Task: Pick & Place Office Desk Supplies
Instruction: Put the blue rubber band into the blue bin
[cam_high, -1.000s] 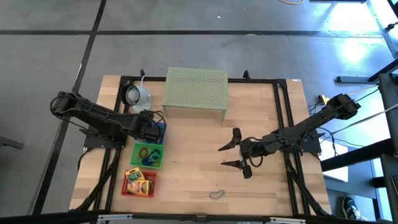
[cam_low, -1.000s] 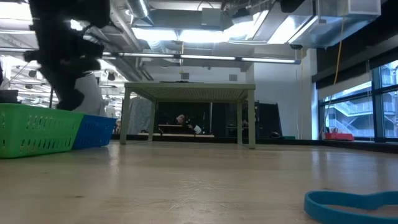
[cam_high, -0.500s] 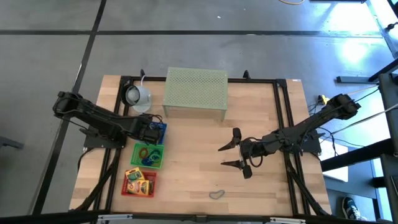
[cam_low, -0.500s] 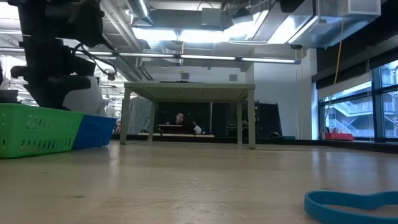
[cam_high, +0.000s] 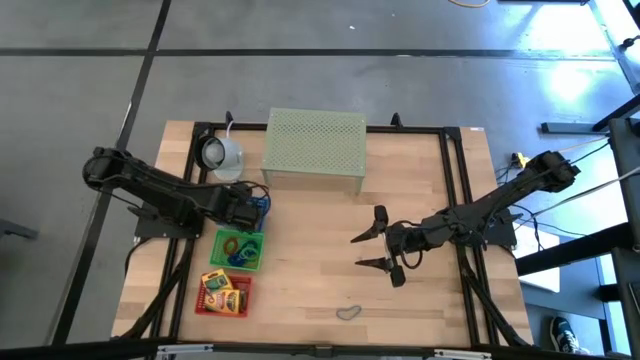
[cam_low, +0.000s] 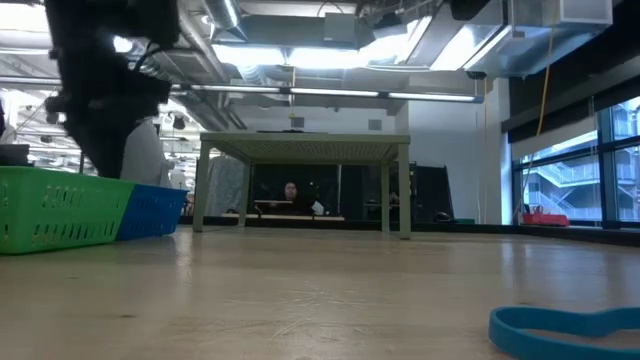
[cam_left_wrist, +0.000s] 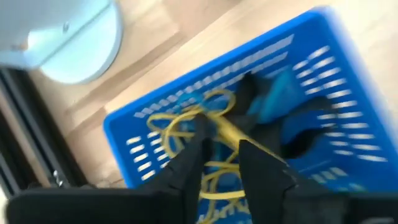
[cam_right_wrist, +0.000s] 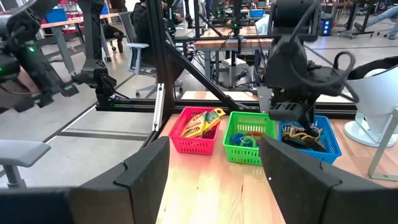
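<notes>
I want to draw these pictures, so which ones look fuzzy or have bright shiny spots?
Left wrist view: smeared all over, the blue basket streaky. Low view: ceiling lights glare; the near blue loop is soft. High view: bright glare on the floor at the upper right corner.

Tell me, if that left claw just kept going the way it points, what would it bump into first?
Probably the tangle of yellow rubber bands lying in the blue plastic basket. The left gripper points down into that basket from just above; black clips lie slightly aside, though depth is hard to judge.
</notes>
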